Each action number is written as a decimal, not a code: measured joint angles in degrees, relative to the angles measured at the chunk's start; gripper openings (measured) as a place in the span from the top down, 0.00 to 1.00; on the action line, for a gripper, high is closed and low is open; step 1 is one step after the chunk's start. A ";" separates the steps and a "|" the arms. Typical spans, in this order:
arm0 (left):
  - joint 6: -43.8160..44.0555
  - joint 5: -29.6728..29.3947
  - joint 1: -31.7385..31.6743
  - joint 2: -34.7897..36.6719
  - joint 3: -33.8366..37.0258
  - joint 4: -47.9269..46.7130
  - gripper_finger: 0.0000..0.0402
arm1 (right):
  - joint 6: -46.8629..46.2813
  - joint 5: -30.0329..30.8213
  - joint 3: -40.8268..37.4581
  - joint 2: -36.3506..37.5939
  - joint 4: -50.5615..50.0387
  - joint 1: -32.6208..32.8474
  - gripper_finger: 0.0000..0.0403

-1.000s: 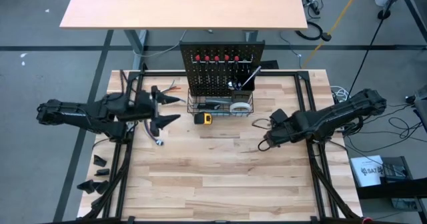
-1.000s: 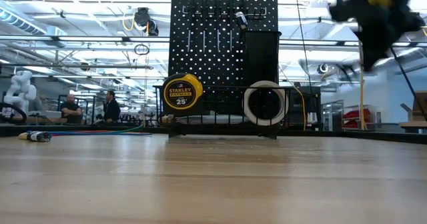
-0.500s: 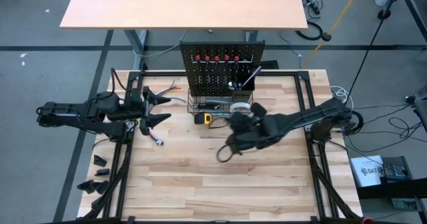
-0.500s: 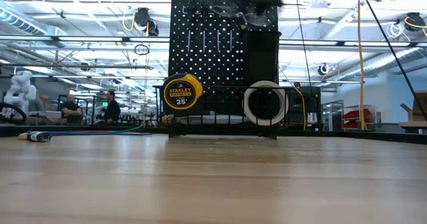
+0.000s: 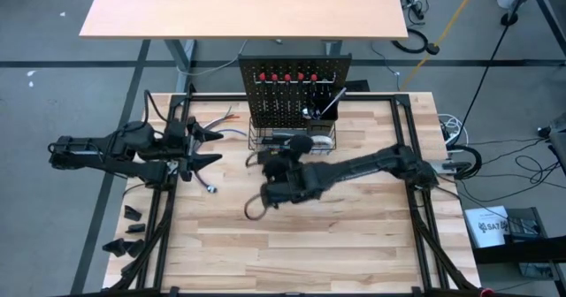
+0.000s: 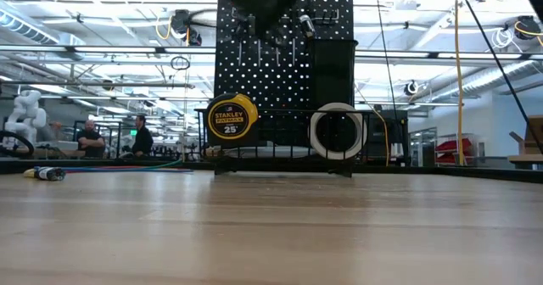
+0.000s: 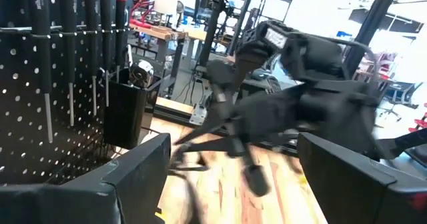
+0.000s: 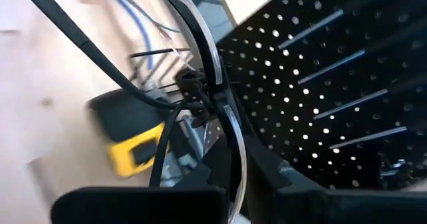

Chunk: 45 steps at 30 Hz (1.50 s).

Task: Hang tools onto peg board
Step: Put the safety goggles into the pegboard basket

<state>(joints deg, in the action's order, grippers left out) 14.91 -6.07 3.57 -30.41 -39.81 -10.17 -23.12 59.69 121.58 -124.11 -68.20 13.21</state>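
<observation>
The peg board (image 5: pixel 294 89) stands up straight at the far side of the wooden counter (image 5: pixel 292 235). It is black and full of small holes. A row of red-handled screwdrivers (image 5: pixel 287 76) hangs along its top. In the left wrist view the same screwdrivers (image 7: pixel 70 24) hang side by side, with a small black cup holder (image 7: pixel 127 114) just beside them.

A black wire basket (image 6: pixel 284 149) runs along the bottom of the board. A white tape roll (image 6: pixel 337 131) sits in the basket. A yellow-black tape measure (image 6: pixel 232 117) sits at the basket's other end, right up against it. In the right wrist view the tape measure (image 8: pixel 133 151) looks blurry, next to the board's holes.

The left gripper (image 5: pixel 205 146) is at the left side of the counter, apart from the board. Its fingers (image 7: pixel 133 177) are spread wide and hold nothing.

The right arm reaches across the middle of the counter. The right gripper (image 5: pixel 272 160) is just in front of the basket, near the tape measure. Its fingers are squeezed shut. A thin cable loop (image 5: pixel 255 209) hangs down near it. I cannot tell if the fingers hold anything.

A cable end with a blue part (image 5: pixel 210 187) lies on the counter near the left gripper. Two people (image 6: pixel 114 137) sit far back in the room.
</observation>
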 joint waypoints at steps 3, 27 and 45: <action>-0.13 0.03 -0.01 0.17 0.00 0.02 0.19 | -0.93 -0.15 0.07 -0.55 1.62 -2.66 0.97; 1.24 2.87 -0.01 0.17 0.00 0.09 0.19 | 9.47 -0.04 0.09 -0.58 2.55 -11.29 0.97; 1.42 2.85 -0.01 0.17 0.00 0.15 0.19 | 9.92 0.45 0.02 -4.27 1.94 -13.36 0.97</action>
<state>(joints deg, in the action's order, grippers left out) 16.33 -3.22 3.56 -30.24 -39.81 -10.02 -13.20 60.14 121.60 -128.38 -66.26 -0.15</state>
